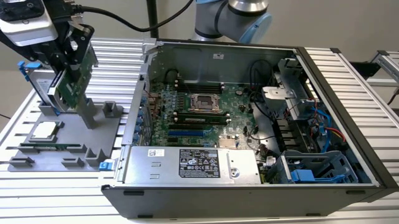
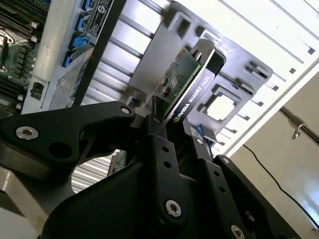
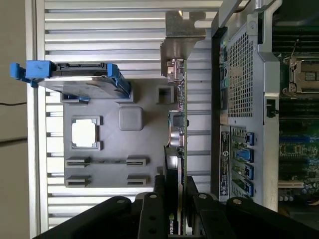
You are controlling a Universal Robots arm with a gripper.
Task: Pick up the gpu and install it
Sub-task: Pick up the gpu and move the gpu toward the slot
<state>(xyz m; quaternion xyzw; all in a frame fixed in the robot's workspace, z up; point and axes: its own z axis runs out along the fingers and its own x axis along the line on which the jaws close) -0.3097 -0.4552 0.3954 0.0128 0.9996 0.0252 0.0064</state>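
The gpu [image 1: 74, 91] is a green card with a black shroud, and it hangs upright over the grey holder tray [image 1: 68, 140] at the exterior view's left. My gripper [image 1: 74, 65] is shut on its upper edge. In the second wrist view the fingers [image 2: 158, 130] clamp the gpu [image 2: 185, 85] from both faces. The first wrist view shows the gpu [image 3: 177, 124] edge-on with its silver bracket [image 3: 178, 52] at the far end, and the gripper [image 3: 175, 188] shut on it. I cannot tell whether its lower edge still touches the tray's post.
The open computer case [image 1: 349, 140] lies at the exterior view's right of the tray, with its motherboard [image 1: 199, 112] and blue slots [image 1: 187, 133] exposed. A hard drive with blue rails [image 3: 79, 79] and a square processor chip [image 3: 84, 134] sit in the tray.
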